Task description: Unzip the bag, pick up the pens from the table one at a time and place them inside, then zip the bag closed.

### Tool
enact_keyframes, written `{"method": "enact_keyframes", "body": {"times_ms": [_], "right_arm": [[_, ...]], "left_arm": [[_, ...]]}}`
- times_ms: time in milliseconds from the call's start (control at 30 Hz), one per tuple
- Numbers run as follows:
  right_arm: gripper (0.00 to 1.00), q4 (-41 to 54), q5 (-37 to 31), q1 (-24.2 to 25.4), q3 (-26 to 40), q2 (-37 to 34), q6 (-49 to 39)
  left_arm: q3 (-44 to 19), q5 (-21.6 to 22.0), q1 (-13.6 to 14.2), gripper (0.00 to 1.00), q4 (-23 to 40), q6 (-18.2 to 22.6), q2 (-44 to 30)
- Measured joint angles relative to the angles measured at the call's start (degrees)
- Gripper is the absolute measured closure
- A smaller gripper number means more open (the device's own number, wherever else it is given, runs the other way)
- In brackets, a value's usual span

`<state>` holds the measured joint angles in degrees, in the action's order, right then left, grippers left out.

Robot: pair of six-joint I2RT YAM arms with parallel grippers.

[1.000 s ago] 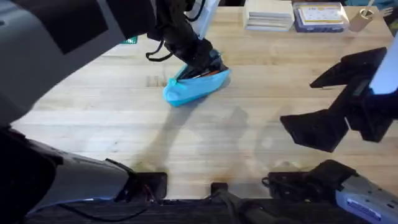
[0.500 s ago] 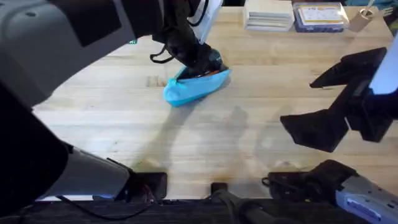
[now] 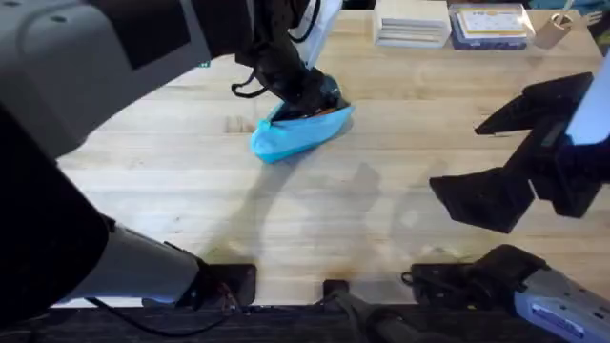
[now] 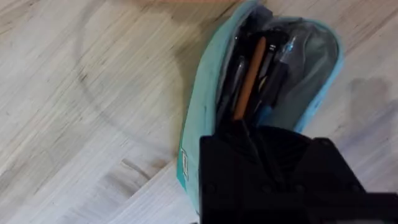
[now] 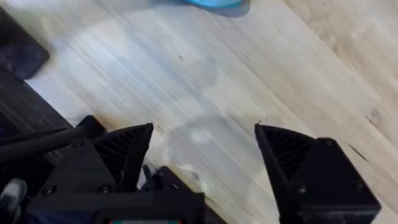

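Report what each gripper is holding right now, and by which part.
The right gripper is open over the bare table and holds nothing. The left gripper sits at the open bag; whether it grips anything cannot be told.

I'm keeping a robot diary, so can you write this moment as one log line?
bag: unzipped, open on table | orange pen: inside bag | left gripper: at bag opening | right gripper: open, holding nothing, above bare table
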<state>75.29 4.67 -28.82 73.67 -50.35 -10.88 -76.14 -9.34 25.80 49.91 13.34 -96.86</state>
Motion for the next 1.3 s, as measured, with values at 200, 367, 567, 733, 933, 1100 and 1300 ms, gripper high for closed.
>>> {"method": "enact_keyframes", "body": {"times_ms": [200, 367, 567, 733, 933, 1100, 1300], "right_arm": [[0.005, 0.00, 0.00, 0.00, 0.00, -0.01, 0.01], [0.004, 0.00, 0.00, 0.00, 0.00, -0.01, -0.01], [0.004, 0.00, 0.00, 0.00, 0.00, 0.01, -0.02], [0.005, -0.02, 0.00, 0.00, 0.00, -0.02, 0.00], [0.005, 0.00, 0.00, 0.00, 0.00, 0.01, -0.02], [0.005, 0.00, 0.00, 0.00, 0.00, 0.01, 0.00], [0.005, -0.01, 0.00, 0.00, 0.00, -0.02, 0.00]], "left_arm": [[0.00, -0.02, 0.00, 0.243, -0.02, 0.39, 0.00], [0.00, -0.04, 0.00, 0.007, -0.04, 0.26, 0.00], [0.00, -0.04, 0.00, 0.006, -0.04, 0.26, 0.00], [0.00, -0.31, 0.00, 0.006, -0.02, 0.26, 0.00], [-0.02, -0.31, 0.00, 0.006, -0.02, 0.26, 0.04], [-0.83, -0.16, 0.00, 0.004, 0.00, 0.26, 1.29], [-1.96, 1.59, 0.00, 0.006, 0.02, 0.25, 7.26]]}}
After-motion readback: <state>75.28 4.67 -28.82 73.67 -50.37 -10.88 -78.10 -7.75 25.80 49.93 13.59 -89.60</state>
